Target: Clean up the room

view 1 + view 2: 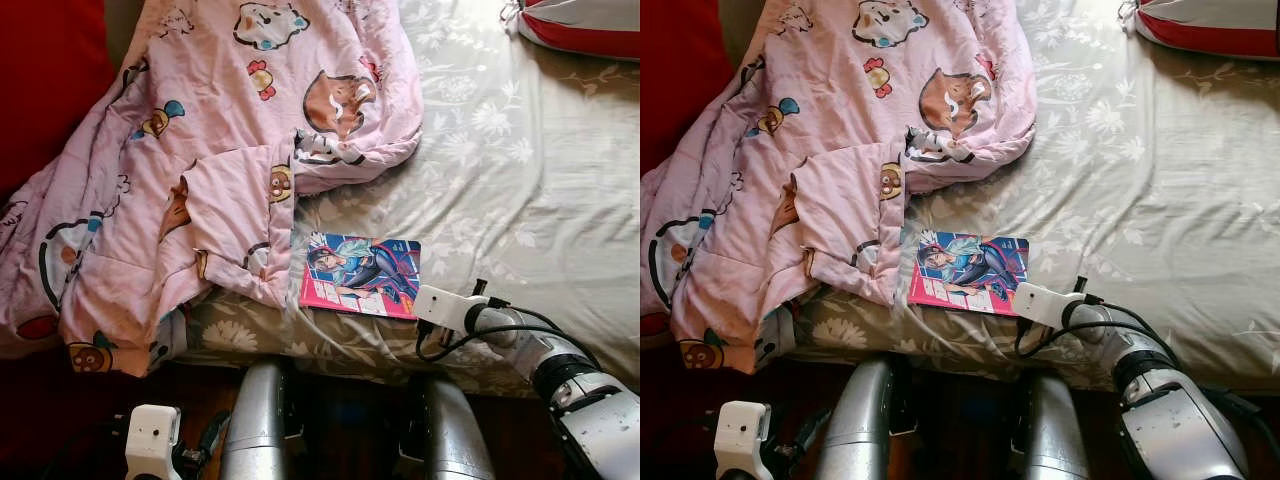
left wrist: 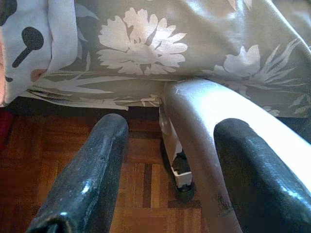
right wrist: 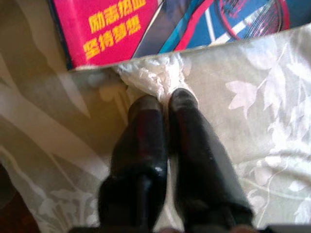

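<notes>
Pinching a bunch of clear plastic wrap (image 3: 156, 77) — the right gripper (image 3: 165, 99) has its fingers closed at the near edge of a glossy pink-and-blue book (image 1: 362, 275) on the bed (image 1: 520, 190), beside the pink quilt (image 1: 200, 160).

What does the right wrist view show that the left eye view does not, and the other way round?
Right wrist view: the right gripper closed on a crumpled whitish piece at the book edge, and yellow characters on its pink cover. Left eye view: the pink cartoon blanket beside the book, and a red and white pillow farther off. Both: the book on the flowered bed sheet.
</notes>
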Motion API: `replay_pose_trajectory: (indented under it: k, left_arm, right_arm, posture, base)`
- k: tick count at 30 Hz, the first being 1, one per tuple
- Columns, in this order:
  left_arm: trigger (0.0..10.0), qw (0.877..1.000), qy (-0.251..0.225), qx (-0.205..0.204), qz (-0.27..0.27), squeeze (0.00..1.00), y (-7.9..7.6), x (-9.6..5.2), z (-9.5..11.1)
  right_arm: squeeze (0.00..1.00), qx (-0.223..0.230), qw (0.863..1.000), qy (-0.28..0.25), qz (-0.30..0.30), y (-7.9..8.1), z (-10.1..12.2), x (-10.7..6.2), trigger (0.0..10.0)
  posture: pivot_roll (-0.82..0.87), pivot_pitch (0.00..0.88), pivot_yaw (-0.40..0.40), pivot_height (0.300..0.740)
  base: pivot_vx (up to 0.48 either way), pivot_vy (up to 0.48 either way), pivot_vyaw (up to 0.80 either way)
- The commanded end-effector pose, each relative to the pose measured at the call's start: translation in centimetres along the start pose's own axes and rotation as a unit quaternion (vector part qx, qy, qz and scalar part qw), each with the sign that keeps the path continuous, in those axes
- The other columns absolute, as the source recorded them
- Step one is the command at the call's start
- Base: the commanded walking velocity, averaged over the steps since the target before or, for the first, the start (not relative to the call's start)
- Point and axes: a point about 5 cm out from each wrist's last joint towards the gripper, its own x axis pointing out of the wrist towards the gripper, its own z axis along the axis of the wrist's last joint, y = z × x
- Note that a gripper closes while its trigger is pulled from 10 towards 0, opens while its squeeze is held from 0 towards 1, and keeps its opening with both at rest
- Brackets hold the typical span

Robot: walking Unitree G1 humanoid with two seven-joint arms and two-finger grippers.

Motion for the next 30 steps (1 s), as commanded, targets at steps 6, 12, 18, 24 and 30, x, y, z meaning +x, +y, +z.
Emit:
replay_pose_trajectory:
  k: [6, 12, 18, 24, 30]
  left_arm:
    - [10.0, 1.000, 0.029, 0.000, 0.012, 0.00, 0.5, 0.8, -1.4]
    - [10.0, 1.000, 0.021, -0.003, 0.015, 0.00, 0.6, 2.7, -1.4]
    - [10.0, 1.000, 0.021, -0.007, 0.014, 0.00, 0.4, 4.6, -1.7]
    - [10.0, 0.999, 0.029, -0.009, 0.018, 0.00, 0.3, 6.1, -2.3]
    - [10.0, 0.999, 0.036, -0.013, 0.021, 0.00, 0.2, 7.6, -2.8]
  right_arm:
    - [0.00, 0.095, 0.995, 0.026, -0.018, 0.9, -2.0, -0.3, 0.0]
    - [0.00, 0.181, 0.980, 0.023, -0.075, 0.3, -3.0, -0.8, 0.0]
    - [0.00, 0.373, 0.912, -0.058, -0.163, -0.4, -3.5, -1.6, 0.0]
    - [0.00, 0.488, 0.838, -0.067, -0.235, 3.2, -5.6, -2.7, 10.0]
    - [0.00, 0.594, 0.773, -0.017, -0.221, 12.5, -6.5, -3.7, 10.0]
  posture:
    - [0.25, 0.304, 0.060, 0.605]
    - [0.20, 0.229, 0.043, 0.605]
    - [0.16, 0.167, 0.029, 0.605]
    - [0.09, 0.103, 0.019, 0.605]
    - [0.05, 0.061, 0.032, 0.605]
  base:
    - [0.000, 0.000, 0.00]
    - [0.000, 0.000, 0.00]
    - [0.000, 0.000, 0.00]
    - [0.000, 0.000, 0.00]
    - [0.000, 0.000, 0.00]
